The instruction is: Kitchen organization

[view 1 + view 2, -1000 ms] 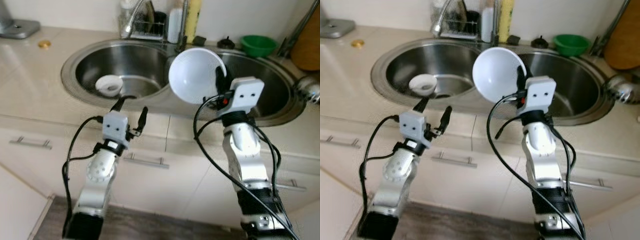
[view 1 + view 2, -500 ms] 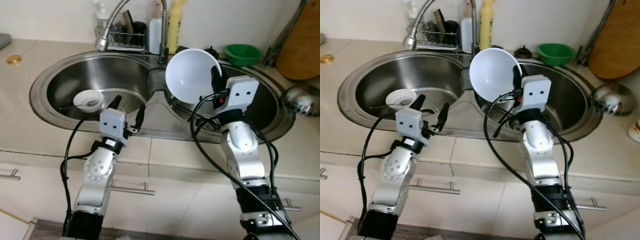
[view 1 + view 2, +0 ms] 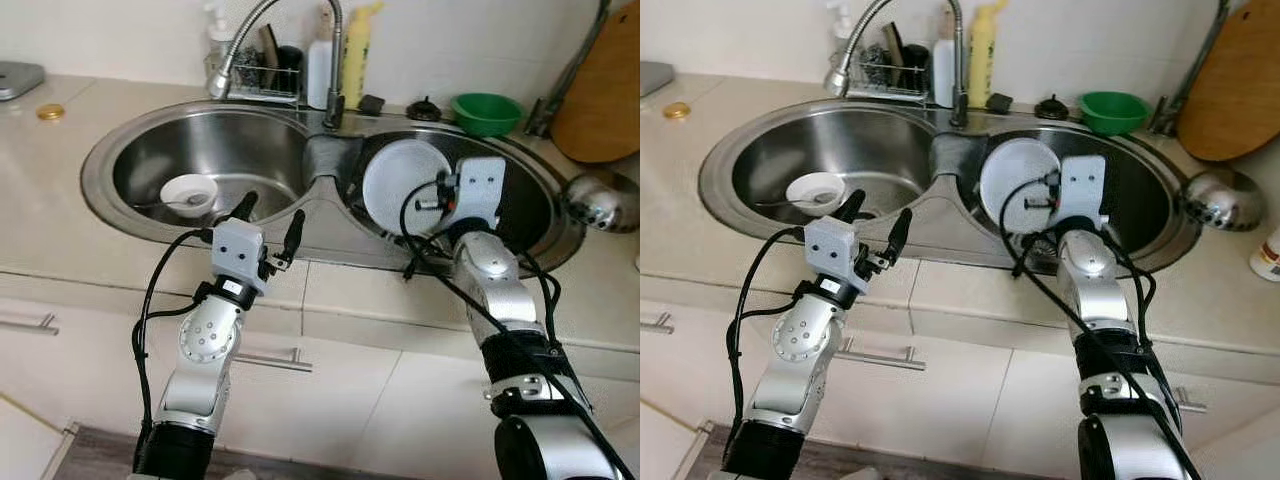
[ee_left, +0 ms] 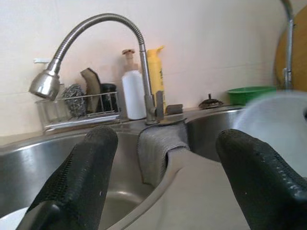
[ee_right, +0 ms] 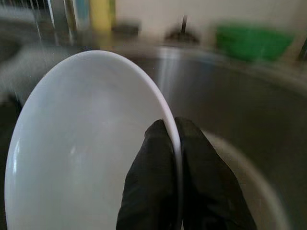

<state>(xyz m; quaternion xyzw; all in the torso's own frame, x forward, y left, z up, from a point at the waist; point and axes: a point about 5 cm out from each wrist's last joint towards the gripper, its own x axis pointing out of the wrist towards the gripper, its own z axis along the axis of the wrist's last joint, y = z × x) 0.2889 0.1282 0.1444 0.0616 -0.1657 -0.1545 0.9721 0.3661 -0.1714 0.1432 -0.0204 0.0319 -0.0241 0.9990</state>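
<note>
A double stainless-steel sink (image 3: 100, 195) sits in a beige stone countertop (image 3: 50, 230). At its twelve o'clock rises a curved chrome gooseneck faucet (image 3: 255, 25), with a grey folded cloth (image 3: 325, 160) draped over the divider below it. At eleven o'clock a wire caddy (image 3: 262, 92) holds what looks like a scourer and brushes, beside a white plastic bottle (image 3: 319, 75) and a tall yellow bottle (image 3: 357, 55). A green plastic bowl (image 3: 485, 112) stands at one o'clock, a round wooden board (image 3: 605, 95) at two, a shiny steel bowl (image 3: 600, 200) at three. A small gold cap (image 3: 49, 112) lies at ten o'clock.

Left pincer (image 4: 165, 191) spread wide before faucet (image 4: 96, 43); blurred, perhaps a bowl (image 4: 276, 127).
</note>
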